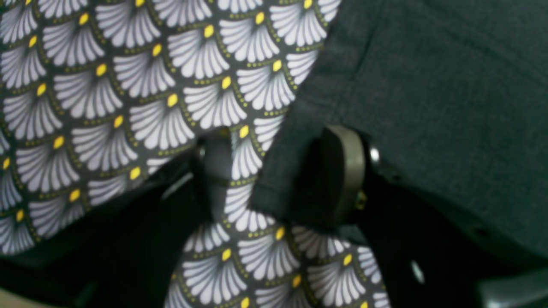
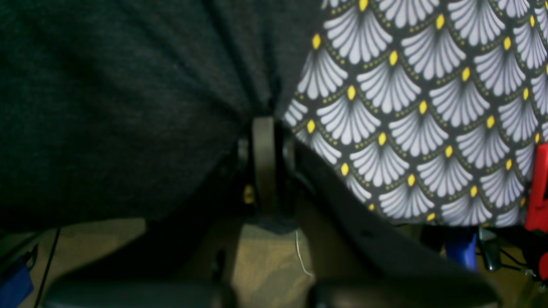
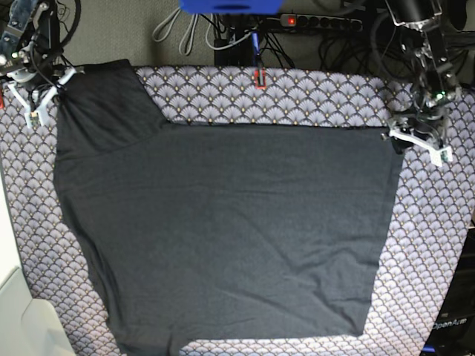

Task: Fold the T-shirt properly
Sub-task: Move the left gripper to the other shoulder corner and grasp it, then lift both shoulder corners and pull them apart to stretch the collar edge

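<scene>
The T-shirt point(image 3: 245, 222), dark charcoal-grey and soft, lies spread over most of the patterned cloth point(image 3: 438, 245) that covers the surface. In the base view its broad body fills the middle and reaches the bottom edge, while one part stretches up toward the upper left. Its upper edge runs nearly straight across to the upper right corner. At that corner is the left gripper point(image 1: 278, 171), its two fingers standing wide apart; in the left wrist view one finger is over the shirt's corner and the other is over the patterned cloth, with the shirt's edge running between them. It has no visible hold on the fabric. The right gripper point(image 2: 267, 128), at the upper left of the base view, is closed on the shirt near its edge, and creases in the fabric run toward its fingertips. The cloth beneath carries white scallop fans with yellow dots on a dark ground, and shows around the shirt on both sides and along the top. In the right wrist view, a red object point(image 2: 538, 188) sits at the right edge, and a thin white cable point(image 2: 302, 254) hangs below the fabric.
</scene>
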### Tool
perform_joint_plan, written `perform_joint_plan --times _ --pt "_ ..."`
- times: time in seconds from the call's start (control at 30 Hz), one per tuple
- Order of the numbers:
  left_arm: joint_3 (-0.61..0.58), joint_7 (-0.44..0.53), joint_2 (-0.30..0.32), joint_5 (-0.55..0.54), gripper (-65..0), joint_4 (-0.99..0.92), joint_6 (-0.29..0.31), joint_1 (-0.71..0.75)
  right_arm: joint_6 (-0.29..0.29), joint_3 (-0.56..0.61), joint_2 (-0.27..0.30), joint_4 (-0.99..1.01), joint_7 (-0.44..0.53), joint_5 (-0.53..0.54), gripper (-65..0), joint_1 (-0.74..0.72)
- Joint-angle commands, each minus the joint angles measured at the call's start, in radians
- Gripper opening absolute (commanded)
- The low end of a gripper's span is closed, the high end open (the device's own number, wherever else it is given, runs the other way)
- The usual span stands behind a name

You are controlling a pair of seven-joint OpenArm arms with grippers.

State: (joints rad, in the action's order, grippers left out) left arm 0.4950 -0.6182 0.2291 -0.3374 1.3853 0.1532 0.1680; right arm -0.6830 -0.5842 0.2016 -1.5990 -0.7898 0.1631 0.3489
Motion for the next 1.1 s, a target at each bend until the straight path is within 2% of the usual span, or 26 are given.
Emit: perform_joint_plan --times 0.0,0.17,0.47,0.6,0.73,1.0,1.07 --pt "-0.019 -0.047 -0.001 -0.01 -32.6 -0.001 0.007 0.008 -0.015 0.007 -0.003 0.004 -0.05 -0.013 -65.0 0.009" --pt "-0.085 -0.047 0.0 -0.01 -42.6 -0.01 0.009 0.023 -0.015 0.007 -0.003 0.004 -0.05 -0.013 -65.0 0.009" --pt "-0.095 -0.056 0.002 -0.01 -52.3 -0.001 0.009 0.044 -0.015 0.003 -0.003 0.004 -0.05 -0.013 -65.0 0.009" --pt "-0.092 -0.059 0.006 -0.01 -64.6 -0.001 0.009 0.048 -0.015 0.007 -0.003 0.002 -0.05 -0.013 -65.0 0.009" --pt "-0.092 -0.059 0.008 -0.009 -64.3 0.016 0.009 0.061 -0.015 0.002 0.002 -0.007 -0.05 -0.013 -65.0 0.009" --pt "-0.092 -0.059 0.011 -0.002 -64.5 0.105 0.009 0.11 -0.015 0.002 -0.011 -0.148 -0.05 -0.013 -65.0 0.04" --pt "-0.092 -0.059 0.031 -0.009 -64.5 0.107 0.009 0.115 -0.015 -0.006 -0.02 -0.162 -0.05 -0.013 -65.0 0.043"
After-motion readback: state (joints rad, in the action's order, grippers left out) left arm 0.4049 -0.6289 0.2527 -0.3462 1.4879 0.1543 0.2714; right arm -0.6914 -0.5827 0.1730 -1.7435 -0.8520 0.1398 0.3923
